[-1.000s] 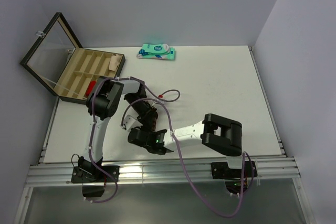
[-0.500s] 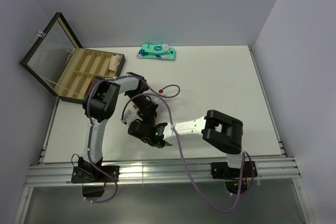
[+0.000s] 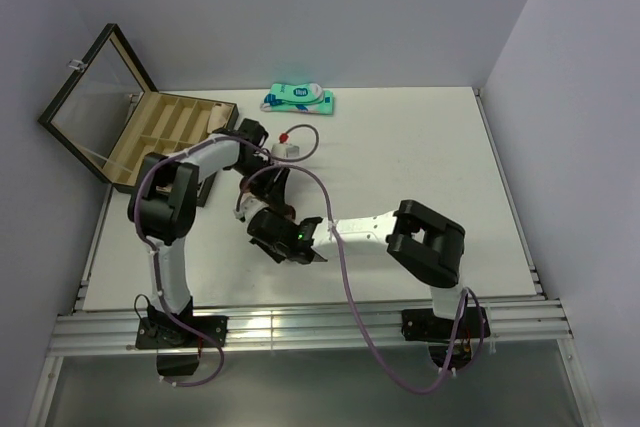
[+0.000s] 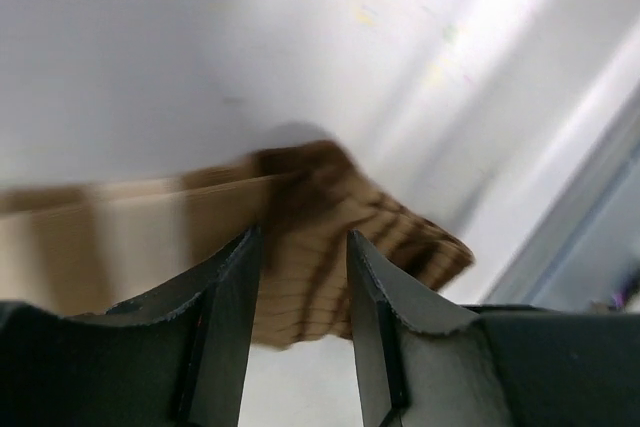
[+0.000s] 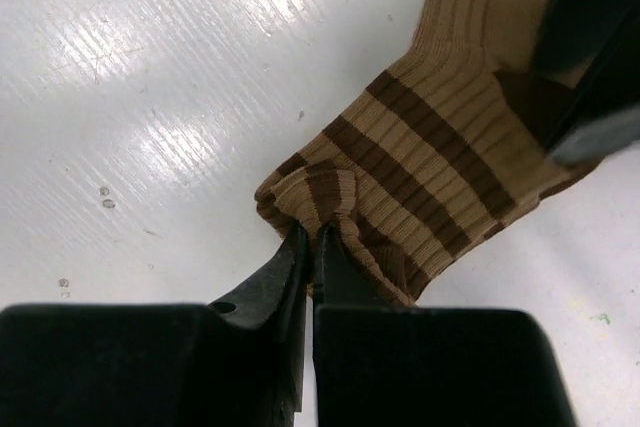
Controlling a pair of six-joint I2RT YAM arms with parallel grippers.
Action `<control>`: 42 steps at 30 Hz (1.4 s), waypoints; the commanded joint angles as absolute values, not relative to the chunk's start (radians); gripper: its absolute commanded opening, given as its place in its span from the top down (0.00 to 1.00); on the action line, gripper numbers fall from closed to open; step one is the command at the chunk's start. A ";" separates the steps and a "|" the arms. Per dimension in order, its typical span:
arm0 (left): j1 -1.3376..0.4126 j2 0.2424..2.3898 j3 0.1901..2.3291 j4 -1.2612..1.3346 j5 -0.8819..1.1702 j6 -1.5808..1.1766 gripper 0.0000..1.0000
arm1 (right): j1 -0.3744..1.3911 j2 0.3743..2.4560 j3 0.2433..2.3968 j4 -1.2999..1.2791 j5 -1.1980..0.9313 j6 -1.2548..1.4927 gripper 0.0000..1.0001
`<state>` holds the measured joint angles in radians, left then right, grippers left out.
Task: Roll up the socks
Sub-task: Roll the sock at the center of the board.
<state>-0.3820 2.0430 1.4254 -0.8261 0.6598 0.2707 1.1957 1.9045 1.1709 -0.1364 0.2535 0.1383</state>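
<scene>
The right gripper [image 5: 313, 245] is pinched tight on a bunched fold at one end of the brown sock [image 5: 440, 147], its two fingers pressed together with the fabric puckered between their tips. From that pinch the sock spreads away flat on the white counter [image 5: 150, 97], with dark brown and tan bands running across it and a paler cream band at its far end. Over that far end hangs the left gripper [image 4: 300, 242]. Its jaws stand partly apart with a narrow gap between them, and the sock shows through that gap. The cloth is blurred there, so it is hard to tell whether the fingertips touch it or sit just above it. Seen from above, both wrists meet over the left-centre part of the counter, the left arm bending in from the back and the right arm reaching in from the right, and they hide most of the sock beneath them. Behind and to the left, an open wooden box [image 3: 170, 137] with compartments sits at the counter's left edge, its lid tilted up. A teal-and-white package [image 3: 298, 99] lies flat at the back edge, well apart from the sock.
</scene>
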 commanded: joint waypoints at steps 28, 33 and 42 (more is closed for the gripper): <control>-0.288 1.319 1.063 -0.431 0.474 0.368 0.64 | 0.813 2.223 1.465 -0.704 -0.604 0.109 0.99; -0.461 1.205 0.879 -0.416 0.388 0.550 0.61 | 0.790 2.256 1.494 -0.733 -0.692 0.141 0.99; -0.687 1.013 0.637 -0.377 0.304 0.643 0.53 | 0.785 2.283 1.534 -0.710 -0.824 0.250 1.00</control>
<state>-0.6434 1.0698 0.6586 -0.4309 0.3466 0.5854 0.7811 2.2196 1.5265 -0.6441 -0.8543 0.2211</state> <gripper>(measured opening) 0.459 0.027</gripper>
